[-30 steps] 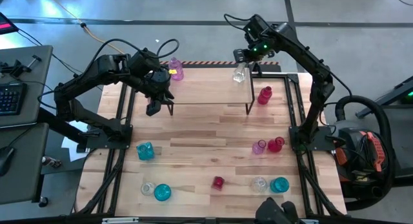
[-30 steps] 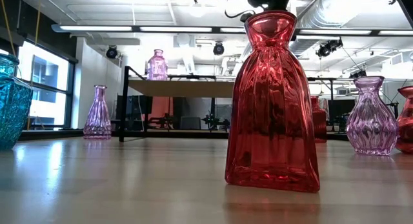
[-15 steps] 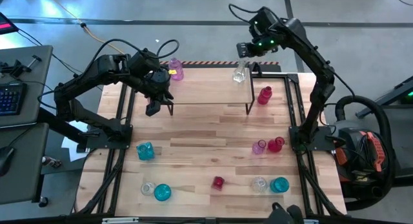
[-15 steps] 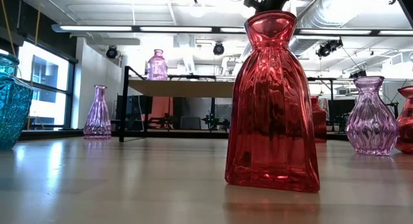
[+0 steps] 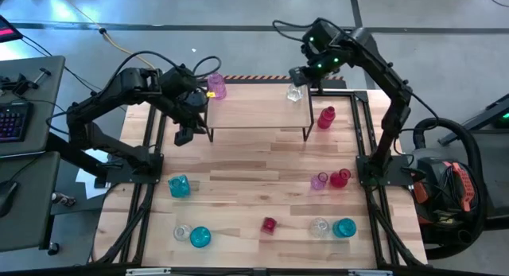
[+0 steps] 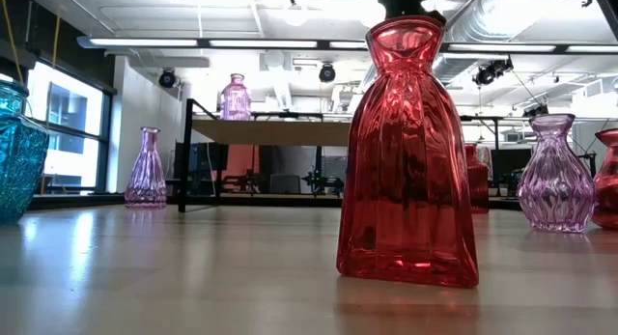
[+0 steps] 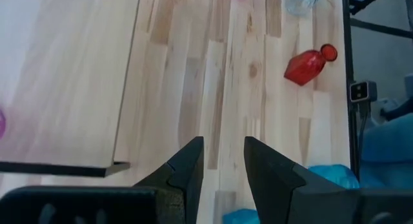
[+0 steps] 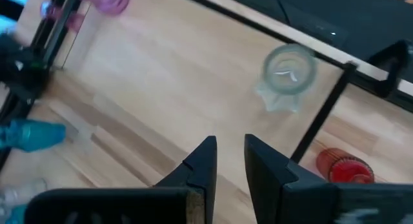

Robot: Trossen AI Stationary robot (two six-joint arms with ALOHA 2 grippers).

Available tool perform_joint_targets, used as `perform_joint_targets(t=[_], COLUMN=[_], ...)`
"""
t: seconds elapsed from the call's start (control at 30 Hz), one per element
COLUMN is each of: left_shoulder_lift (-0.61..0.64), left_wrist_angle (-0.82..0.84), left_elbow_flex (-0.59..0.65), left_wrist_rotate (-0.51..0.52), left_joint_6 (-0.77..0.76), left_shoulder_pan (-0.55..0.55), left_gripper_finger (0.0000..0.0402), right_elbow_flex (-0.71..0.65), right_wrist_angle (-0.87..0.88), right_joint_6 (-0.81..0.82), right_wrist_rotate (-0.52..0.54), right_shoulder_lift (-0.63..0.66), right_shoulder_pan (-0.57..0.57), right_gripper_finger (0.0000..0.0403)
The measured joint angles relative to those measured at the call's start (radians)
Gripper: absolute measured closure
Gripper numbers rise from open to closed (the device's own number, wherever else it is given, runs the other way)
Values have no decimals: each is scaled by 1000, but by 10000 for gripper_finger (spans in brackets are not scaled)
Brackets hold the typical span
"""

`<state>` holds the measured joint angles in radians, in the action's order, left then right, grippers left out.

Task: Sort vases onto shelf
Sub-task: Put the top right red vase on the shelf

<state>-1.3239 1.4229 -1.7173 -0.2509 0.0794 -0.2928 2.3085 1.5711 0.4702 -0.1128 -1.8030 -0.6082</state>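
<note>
The right gripper (image 5: pixel 296 71), fingers slightly parted and empty, hovers just above the clear vase (image 5: pixel 295 92) at the shelf's (image 5: pixel 254 113) right rear corner, while the red vase (image 5: pixel 326 117) stands nearest on the counter (image 5: pixel 238 172).

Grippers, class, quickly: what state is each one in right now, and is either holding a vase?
Left gripper: open a little, holding nothing, beside the shelf's left end.
Right gripper: open a little, holding nothing, above the clear vase on the shelf.
</note>
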Motion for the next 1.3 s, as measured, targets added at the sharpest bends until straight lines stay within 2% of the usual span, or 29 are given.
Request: perform_joint_targets(t=[0.27, 0.47, 1.0, 1.3], left_shoulder_lift=[54, 107, 145, 145], left_wrist_angle=[-3, -34, -91, -90], left_elbow_flex=[136, 199, 205, 205], left_wrist_rotate=[0, 0, 2, 4], left_joint_6=[-52, -98, -130, -119], left_shoulder_pan=[0, 0, 0, 0], left_gripper_finger=[298, 298, 298, 298], right_elbow_flex=[0, 0, 0, 0], right_wrist_angle=[0, 0, 0, 0], right_joint_6=[-8, -7, 48, -13], right_wrist_rotate=[40, 58, 323, 366], right_shoulder_lift=[4, 65, 256, 275], right_shoulder_pan=[62, 58, 58, 55], right_gripper_finger=[344, 344, 344, 339])
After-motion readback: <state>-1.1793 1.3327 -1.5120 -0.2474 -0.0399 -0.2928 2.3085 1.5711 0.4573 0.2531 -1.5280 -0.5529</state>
